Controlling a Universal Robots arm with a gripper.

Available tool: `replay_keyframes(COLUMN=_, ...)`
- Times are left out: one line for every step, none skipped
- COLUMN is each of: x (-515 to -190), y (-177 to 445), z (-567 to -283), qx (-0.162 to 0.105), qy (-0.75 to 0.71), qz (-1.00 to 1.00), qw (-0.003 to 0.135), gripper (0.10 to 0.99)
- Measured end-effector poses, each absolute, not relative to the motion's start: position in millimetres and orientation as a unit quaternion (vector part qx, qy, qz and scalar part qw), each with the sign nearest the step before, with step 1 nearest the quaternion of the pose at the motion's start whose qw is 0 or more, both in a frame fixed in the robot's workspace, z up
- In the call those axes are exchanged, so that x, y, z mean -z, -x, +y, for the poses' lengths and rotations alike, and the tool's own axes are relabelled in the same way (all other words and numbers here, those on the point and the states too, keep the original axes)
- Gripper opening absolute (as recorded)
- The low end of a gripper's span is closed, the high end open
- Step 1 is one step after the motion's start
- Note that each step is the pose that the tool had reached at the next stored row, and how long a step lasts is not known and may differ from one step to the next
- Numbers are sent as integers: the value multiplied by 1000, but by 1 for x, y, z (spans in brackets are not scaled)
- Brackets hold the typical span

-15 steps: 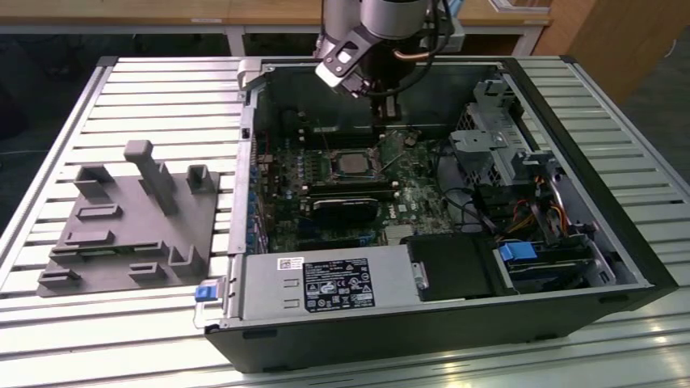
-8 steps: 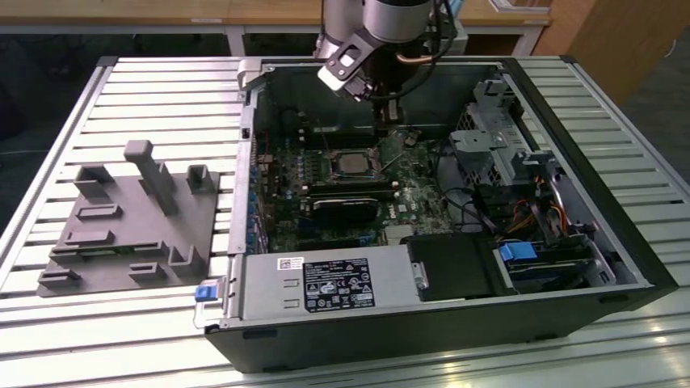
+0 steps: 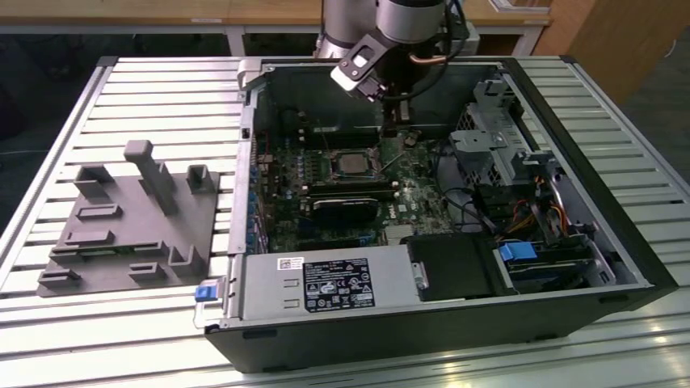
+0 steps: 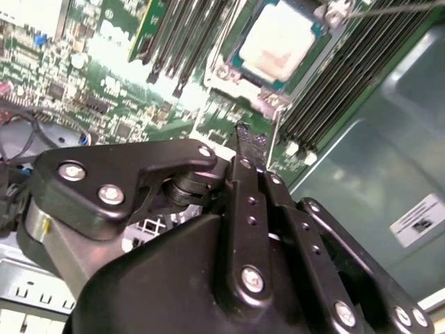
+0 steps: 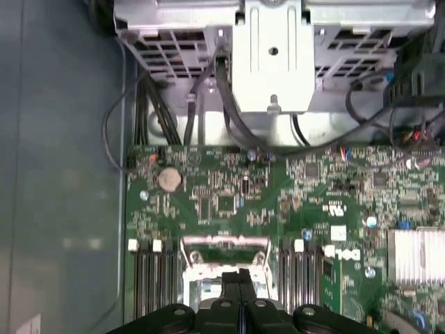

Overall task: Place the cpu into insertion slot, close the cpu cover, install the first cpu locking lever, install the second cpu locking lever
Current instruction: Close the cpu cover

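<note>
The cpu point(image 3: 351, 164) lies flat in the insertion slot point(image 4: 236, 80) on the green board, its pale silver top point(image 4: 278, 38) facing up. A thin silver frame, the cpu cover point(image 5: 226, 242), runs along the slot's edge; I cannot tell whether it is fully down. My gripper point(image 3: 397, 133) hangs inside the case just beyond the cpu, toward the exterior view's right. Its black fingers point(image 5: 235, 282) are pressed together with nothing between them, low over the slot's edge. In the second wrist view the gripper point(image 4: 250, 142) sits close beside a thin metal rod point(image 4: 274, 136).
Long black memory slots point(image 4: 348, 76) flank the socket. A metal drive cage point(image 5: 271, 56) with black cables point(image 5: 208, 97) stands beyond the board. The power supply box point(image 3: 323, 287) fills the case's near corner. A grey fixture block point(image 3: 129, 218) rests on the slatted table point(image 3: 65, 339).
</note>
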State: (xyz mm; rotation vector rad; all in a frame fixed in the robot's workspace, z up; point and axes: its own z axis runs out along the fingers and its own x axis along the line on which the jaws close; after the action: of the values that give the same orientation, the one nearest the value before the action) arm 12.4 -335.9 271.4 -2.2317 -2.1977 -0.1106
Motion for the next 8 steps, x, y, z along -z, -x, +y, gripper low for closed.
replay_keyframes(x=-271, y=-14, z=-336, qx=35, qy=712, qz=-701, qw=4, gripper=106)
replay_keyframes(x=-271, y=-16, z=-336, qx=35, qy=712, qz=-701, qw=4, gripper=106)
replay_keyframes(x=-270, y=-17, z=-336, qx=35, qy=712, qz=-701, qw=4, gripper=106)
replay_keyframes(x=-270, y=-19, z=-336, qx=35, qy=712, qz=-701, qw=4, gripper=106)
replay_keyframes(x=-269, y=-21, z=-336, qx=35, qy=712, qz=-701, qw=4, gripper=106)
replay_keyframes(x=-269, y=-23, z=-336, qx=35, qy=712, qz=-701, qw=4, gripper=106)
replay_keyframes(x=-268, y=-26, z=-336, qx=35, qy=712, qz=-701, qw=4, gripper=106)
replay_keyframes(x=-268, y=-28, z=-336, qx=35, qy=712, qz=-701, qw=4, gripper=106)
